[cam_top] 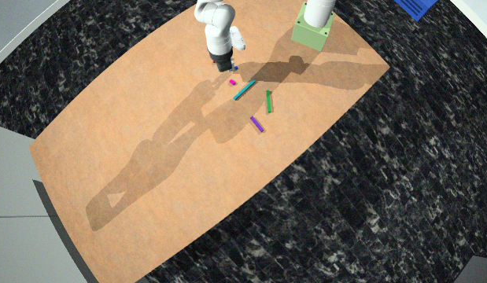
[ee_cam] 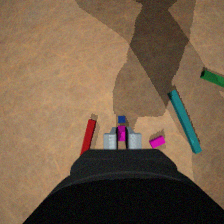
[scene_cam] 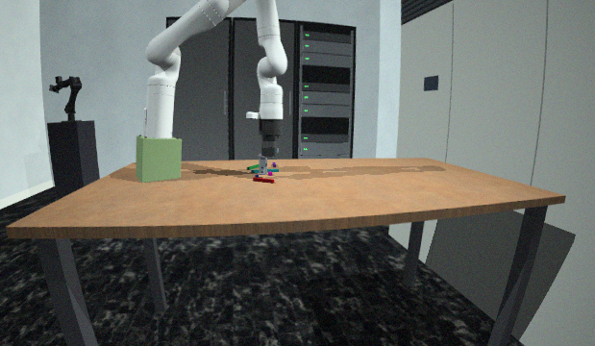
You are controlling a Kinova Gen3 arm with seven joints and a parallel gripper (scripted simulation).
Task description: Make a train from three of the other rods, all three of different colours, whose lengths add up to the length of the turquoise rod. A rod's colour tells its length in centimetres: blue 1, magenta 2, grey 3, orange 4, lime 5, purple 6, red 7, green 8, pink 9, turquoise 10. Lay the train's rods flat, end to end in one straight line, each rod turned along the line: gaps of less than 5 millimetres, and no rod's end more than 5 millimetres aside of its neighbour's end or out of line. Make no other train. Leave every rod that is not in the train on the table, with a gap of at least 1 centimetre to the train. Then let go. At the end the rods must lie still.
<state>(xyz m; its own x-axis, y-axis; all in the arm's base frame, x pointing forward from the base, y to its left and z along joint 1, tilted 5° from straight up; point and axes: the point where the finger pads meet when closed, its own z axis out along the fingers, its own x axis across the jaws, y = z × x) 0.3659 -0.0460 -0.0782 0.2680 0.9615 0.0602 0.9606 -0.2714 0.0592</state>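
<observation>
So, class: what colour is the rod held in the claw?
Magenta rod, between the claw fingers; the wrist view shows it best.

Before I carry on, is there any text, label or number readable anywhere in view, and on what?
None readable.
Blue sheet on the floor: dark lines, too blurred to read.
Dark server rack: small green lights only, no legible labels.
Coloured rods, green base block, white arm: no markings.

Matt wood-grain table (cam_top: 149,165)
</observation>
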